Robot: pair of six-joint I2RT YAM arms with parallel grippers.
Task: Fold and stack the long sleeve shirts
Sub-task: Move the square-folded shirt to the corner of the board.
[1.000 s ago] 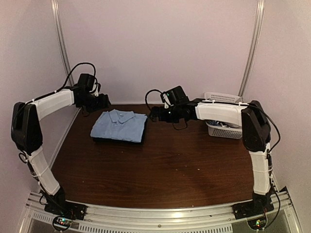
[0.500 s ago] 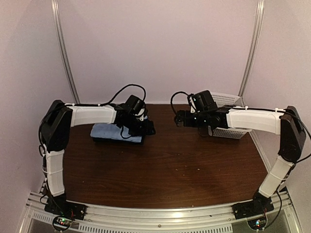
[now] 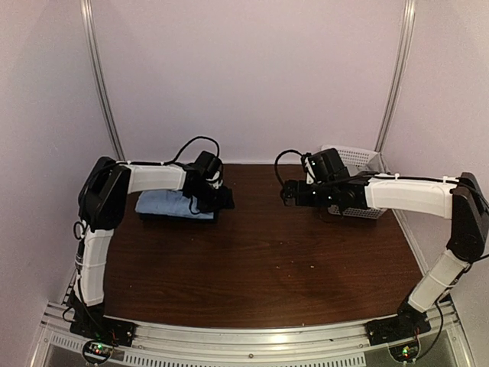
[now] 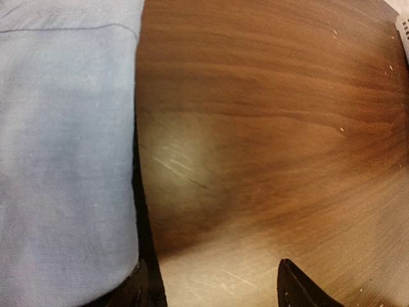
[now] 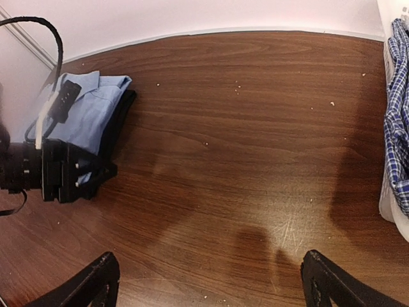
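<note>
Judging by its soft folds, the light blue shirt (image 3: 164, 205) is taken to be light, limp and apt to slump when lifted. A grip is therefore best made at a folded edge, with all layers pinched together. It is seen folded into a neat rectangle, with a collar made out at one end in the right wrist view. It lies squarely on the black shirt (image 4: 146, 243), of which only a dark rim is shown. The stack is placed at the far left of the desk (image 3: 267, 260). The left hand (image 4: 214, 291) is held released at the stack's right edge, grasping nothing. The right hand (image 5: 211, 281) is spread wide over bare wood, well apart from the stack and empty. A checked cloth (image 5: 399, 115) is seen in the white basket (image 3: 355, 157).
</note>
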